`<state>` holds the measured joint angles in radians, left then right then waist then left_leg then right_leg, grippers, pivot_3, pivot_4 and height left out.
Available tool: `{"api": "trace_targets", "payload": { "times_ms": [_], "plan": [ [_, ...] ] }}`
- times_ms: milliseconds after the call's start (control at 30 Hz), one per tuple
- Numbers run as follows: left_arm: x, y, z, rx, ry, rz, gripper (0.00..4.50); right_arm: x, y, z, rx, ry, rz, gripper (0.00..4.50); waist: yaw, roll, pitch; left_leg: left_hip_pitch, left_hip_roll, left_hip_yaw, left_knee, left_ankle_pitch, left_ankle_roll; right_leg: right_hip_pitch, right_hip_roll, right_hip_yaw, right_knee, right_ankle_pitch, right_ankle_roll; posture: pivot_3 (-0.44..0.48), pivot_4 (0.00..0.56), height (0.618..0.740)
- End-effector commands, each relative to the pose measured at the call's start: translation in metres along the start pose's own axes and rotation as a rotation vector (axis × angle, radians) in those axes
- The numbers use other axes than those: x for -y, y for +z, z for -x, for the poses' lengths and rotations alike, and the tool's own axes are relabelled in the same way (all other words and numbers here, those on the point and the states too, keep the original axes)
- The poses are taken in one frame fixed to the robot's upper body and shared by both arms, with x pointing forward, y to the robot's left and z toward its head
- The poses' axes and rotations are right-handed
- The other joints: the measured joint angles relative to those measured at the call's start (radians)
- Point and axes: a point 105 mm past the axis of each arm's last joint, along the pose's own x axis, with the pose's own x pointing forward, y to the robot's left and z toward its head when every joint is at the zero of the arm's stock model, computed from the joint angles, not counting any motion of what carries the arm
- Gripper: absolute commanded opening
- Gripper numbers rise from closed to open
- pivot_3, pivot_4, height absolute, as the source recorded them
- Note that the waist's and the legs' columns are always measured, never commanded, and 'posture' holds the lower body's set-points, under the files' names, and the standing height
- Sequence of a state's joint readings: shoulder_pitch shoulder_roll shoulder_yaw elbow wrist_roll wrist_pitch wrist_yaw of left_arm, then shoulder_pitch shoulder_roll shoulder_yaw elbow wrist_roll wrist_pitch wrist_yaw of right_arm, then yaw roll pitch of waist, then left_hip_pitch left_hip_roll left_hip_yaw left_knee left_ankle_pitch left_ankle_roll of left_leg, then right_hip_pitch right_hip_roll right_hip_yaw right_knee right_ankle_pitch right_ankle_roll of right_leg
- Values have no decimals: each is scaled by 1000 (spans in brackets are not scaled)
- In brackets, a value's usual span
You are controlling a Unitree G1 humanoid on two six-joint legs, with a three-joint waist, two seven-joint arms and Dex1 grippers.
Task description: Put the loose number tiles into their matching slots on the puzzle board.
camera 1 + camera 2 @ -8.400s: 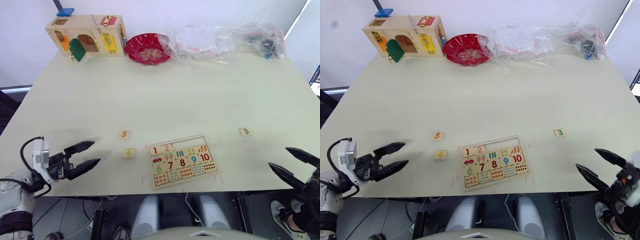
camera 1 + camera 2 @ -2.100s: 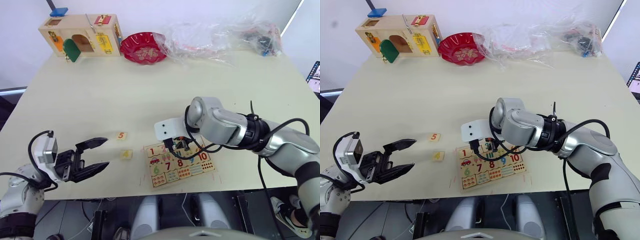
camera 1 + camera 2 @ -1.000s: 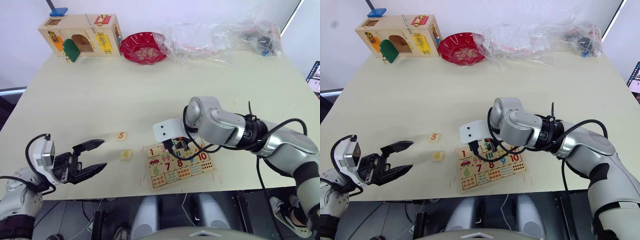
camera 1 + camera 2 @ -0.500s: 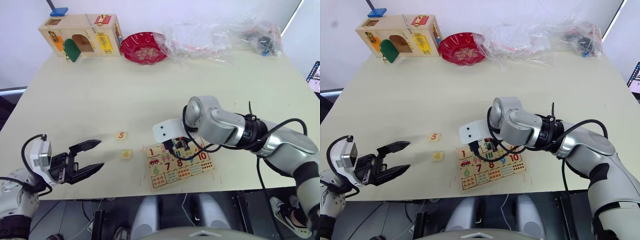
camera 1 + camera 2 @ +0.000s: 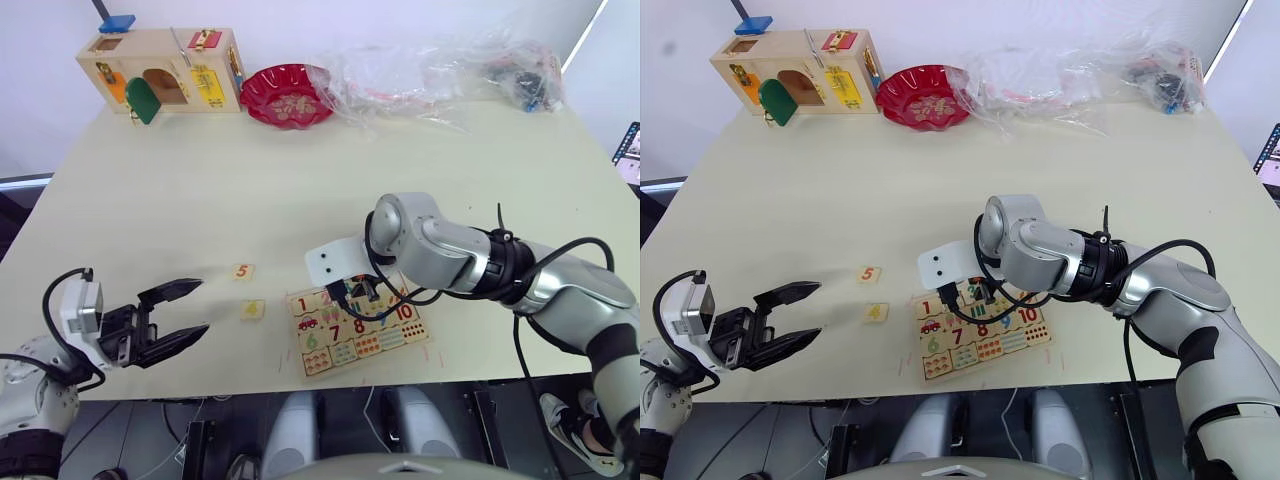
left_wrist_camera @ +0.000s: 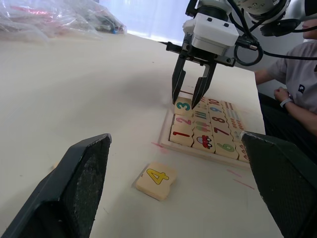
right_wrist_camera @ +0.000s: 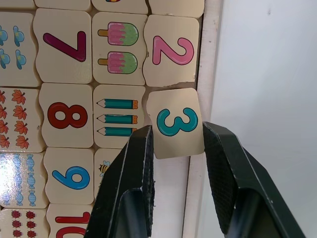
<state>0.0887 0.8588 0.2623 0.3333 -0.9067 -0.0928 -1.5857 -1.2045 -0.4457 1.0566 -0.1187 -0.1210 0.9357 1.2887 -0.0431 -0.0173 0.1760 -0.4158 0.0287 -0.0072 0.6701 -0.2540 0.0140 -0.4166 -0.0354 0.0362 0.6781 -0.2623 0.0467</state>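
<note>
My left black two-fingered gripper (image 5: 185,312) hangs with fingers spread and empty; ahead of it lie the pale-wood tile printed with a yellow 4 (image 6: 155,180) and the orange 5 tile (image 5: 241,271). My right gripper (image 7: 176,148) holds a tile over the pale-wood rimmed puzzle board (image 5: 362,321), its arm hiding the board's far row. Between its fingers the teal 3 tile (image 7: 176,123) sits slightly askew beside the pink 2 tile (image 7: 171,52); I cannot tell if it is fully seated.

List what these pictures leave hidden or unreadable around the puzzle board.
- Head views: the right arm covers tile 3 and the board's top row.
- Right wrist view: the frame edge cuts off tile 1's slot; the left pincer hides part of the bee tile.
- Left wrist view: tile 5 almost wholly hidden behind the left finger.
</note>
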Motion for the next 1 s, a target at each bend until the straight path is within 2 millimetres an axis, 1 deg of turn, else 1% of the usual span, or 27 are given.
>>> {"api": "trace_targets", "payload": {
  "times_ms": [33,300,767,1000],
  "plan": [
    [4,6,-3,16,-43,-20,4500,0,5,4,17,-15,25,920,0,0,0,0,0,0,0,0,0,0,0,0,0,0,0,0,150,740],
    [5,8,-4,18,-53,-21,4500,1,6,4,19,-18,16,920,0,0,0,0,0,0,0,0,0,0,0,0,0,0,0,0,150,740],
    [4,12,-11,23,-71,-26,4500,8,2,10,22,-47,-8,920,0,0,0,0,0,0,0,0,0,0,0,0,0,0,0,0,150,740],
    [3,13,-13,24,-73,-30,4500,7,4,10,38,-37,-11,920,0,0,0,0,0,0,0,0,0,0,0,0,0,0,0,0,150,740]
  ]
}}
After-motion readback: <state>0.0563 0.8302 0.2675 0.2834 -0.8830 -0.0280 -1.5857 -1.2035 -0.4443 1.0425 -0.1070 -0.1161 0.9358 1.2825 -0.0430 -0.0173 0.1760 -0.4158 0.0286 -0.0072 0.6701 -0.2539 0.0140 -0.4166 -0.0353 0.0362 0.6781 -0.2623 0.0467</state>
